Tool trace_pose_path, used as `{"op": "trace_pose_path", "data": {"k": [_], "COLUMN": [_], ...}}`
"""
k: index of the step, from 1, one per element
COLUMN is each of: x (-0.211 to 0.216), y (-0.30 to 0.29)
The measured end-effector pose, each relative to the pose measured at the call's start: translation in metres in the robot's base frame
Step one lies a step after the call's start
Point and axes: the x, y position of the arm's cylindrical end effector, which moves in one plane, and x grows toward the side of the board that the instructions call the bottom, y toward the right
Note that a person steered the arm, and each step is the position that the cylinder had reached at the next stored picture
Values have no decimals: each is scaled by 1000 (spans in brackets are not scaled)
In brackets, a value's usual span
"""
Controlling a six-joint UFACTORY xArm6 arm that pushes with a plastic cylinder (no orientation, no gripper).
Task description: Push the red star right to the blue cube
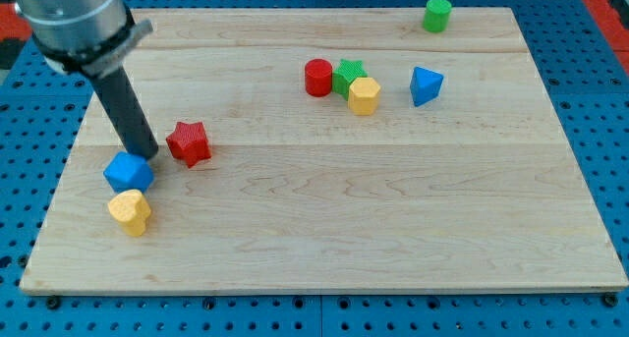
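Camera view shows a pale wooden worktop on a blue pegboard base. The red star lies toward the view's left, just beside the blue cube, which sits below and to the left of it; a narrow gap seems to separate them, though it is hard to be sure. A yellow heart-shaped block touches or nearly touches the cube from below.

My tip is the only tool here: a plain dark rod with nothing to spread, press together or pinch. It stands in the pocket between the star and the cube, close against the cube's upper right corner and just left of the star.

I judge the star to be light, rigid and not fragile, likely a small plastic or painted piece that slides easily on smooth wood. It cannot be gripped, only nudged. Its points make it prone to spin if pushed off-centre, so contact is best taken in a notch between two arms, or square on a flat side, on the face turned away from the cube. With the rod sitting between the two, it would probably have to go round the star first.

Well apart, near the view's top, are a red cylinder, a green star, a yellow hexagonal block, a blue triangular block and a green cylinder.

No brand, label or writing can be read anywhere.
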Motion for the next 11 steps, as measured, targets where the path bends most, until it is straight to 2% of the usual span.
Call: {"op": "trace_pose_path", "data": {"k": [1,2,3,4,5,6,7,8,9,10,11], "x": [-30,-100,-80,-28,-9,-38,6,12,0,-4,-16], "y": [-8,-7,68,28,14,86,80,53,109,200,320]}}
